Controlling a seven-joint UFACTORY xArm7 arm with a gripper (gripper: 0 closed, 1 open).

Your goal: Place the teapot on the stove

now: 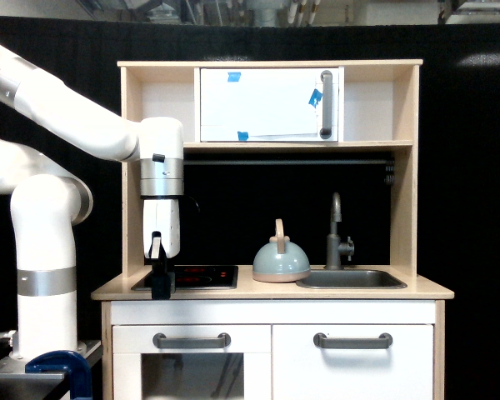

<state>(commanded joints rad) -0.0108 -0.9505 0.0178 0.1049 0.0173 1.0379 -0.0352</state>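
Pale blue-grey teapot (281,261) sits on the bench (350,291), well off to the side of the tool (161,282), beside the sink (351,278) and off the stove (192,276). Tool holds nothing; its opening can't be judged. A careless reach could clip the upright handle and tip it into the sink.

Robot lab test bay: wooden toy kitchen (271,287), black backdrop curtain (475,167), white robot arm (46,125), exposed ceiling ducts (258,10).

Teapot (281,262): matt blue-grey body, tan wooden handle. Stove (190,276): glossy black panel. Counter (417,289): pale smooth wood. Sink (351,279): grey metal. Arm (75,117): glossy white plastic.
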